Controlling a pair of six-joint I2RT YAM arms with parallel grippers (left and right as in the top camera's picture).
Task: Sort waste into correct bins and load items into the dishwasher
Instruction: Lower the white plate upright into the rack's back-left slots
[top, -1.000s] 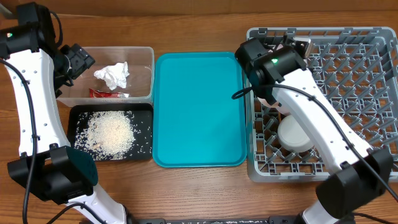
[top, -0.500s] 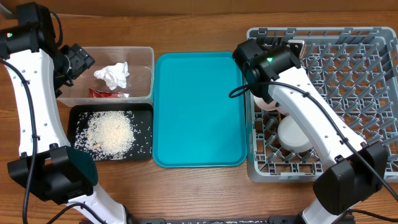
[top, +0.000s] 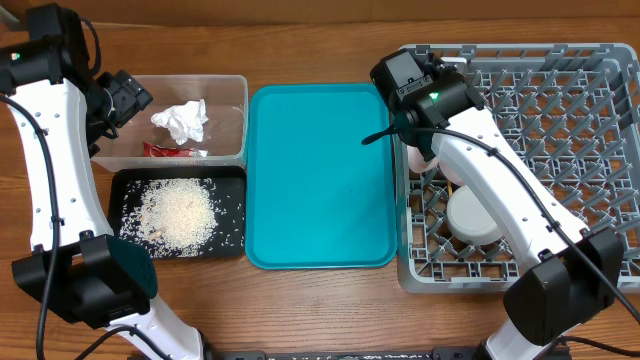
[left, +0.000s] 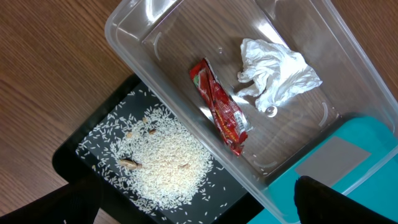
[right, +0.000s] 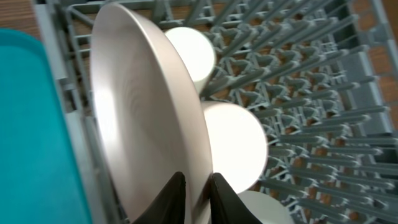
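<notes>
Right gripper (right: 197, 190) is straddling the white plate's (right: 149, 124) rim at the wrist view's bottom, standing it on edge so the dish rack (top: 560, 90) pegs can prop it. Pinching or loosening, I cannot tell. Upper left overhead, left gripper (top: 125, 97) is hovering spread wide beside the clear tub (left: 124, 37), which is holding the tissue (left: 277, 74) and wrapper (left: 221, 109).

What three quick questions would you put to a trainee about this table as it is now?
1. True or false: the tissue and the red wrapper lie in the same clear tub.
2. Where is the rice? A: teal tray. B: black tray. C: clear tub.
3. Which arm is at the plate standing on edge in the grey rack?
Key: 1 true; 2 B; 3 the right arm.
</notes>
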